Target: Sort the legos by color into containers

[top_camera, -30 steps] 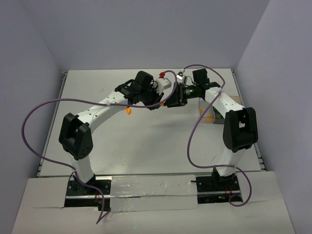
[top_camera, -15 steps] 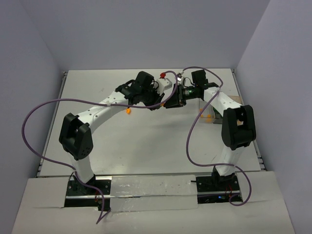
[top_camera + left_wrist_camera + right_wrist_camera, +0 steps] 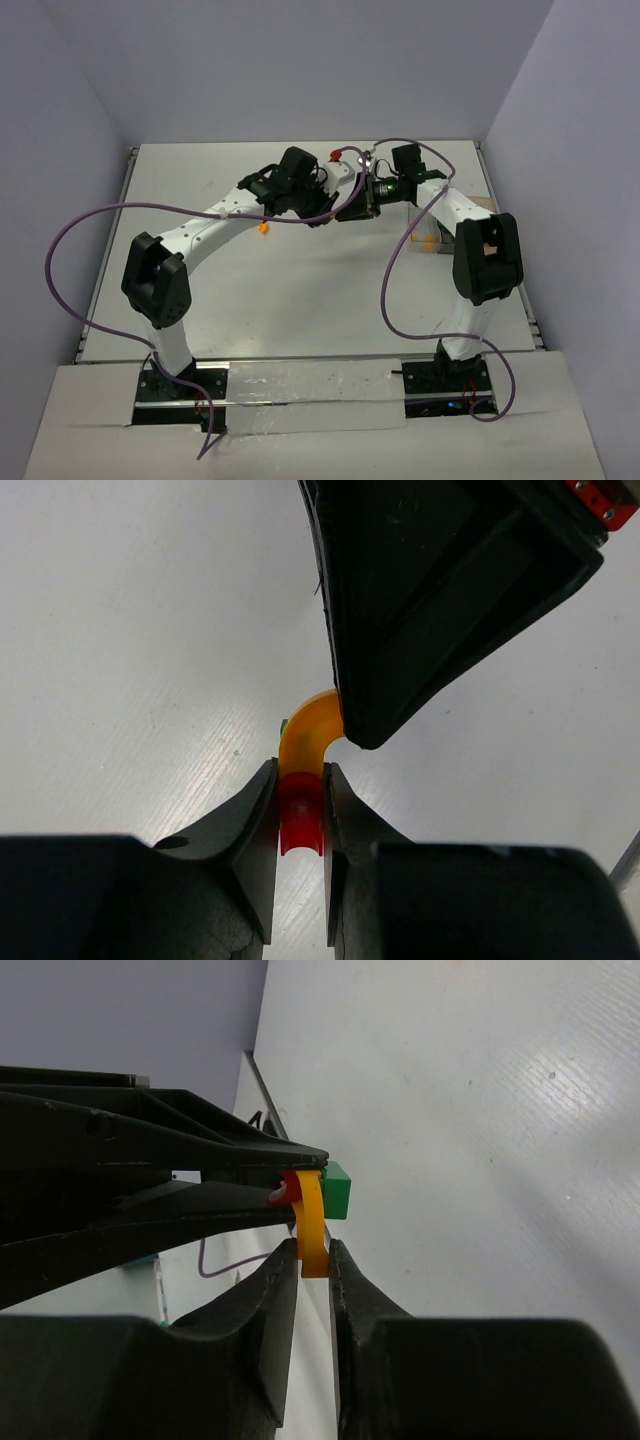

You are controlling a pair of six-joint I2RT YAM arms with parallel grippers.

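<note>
The left gripper [image 3: 300,792] pinches a red plastic brick [image 3: 300,825]. A curved orange-yellow plastic piece [image 3: 311,1218] arcs lengthwise from that brick into the right gripper [image 3: 313,1260], which clamps its end.

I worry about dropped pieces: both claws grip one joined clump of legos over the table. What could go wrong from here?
1. The left claw pinches only the red piece, and the right claw only the end of the orange piece. If they pull apart, either piece could slip out and fall.
2. Neither claw holds the green brick, so it may pop off and drop to the table.
</note>
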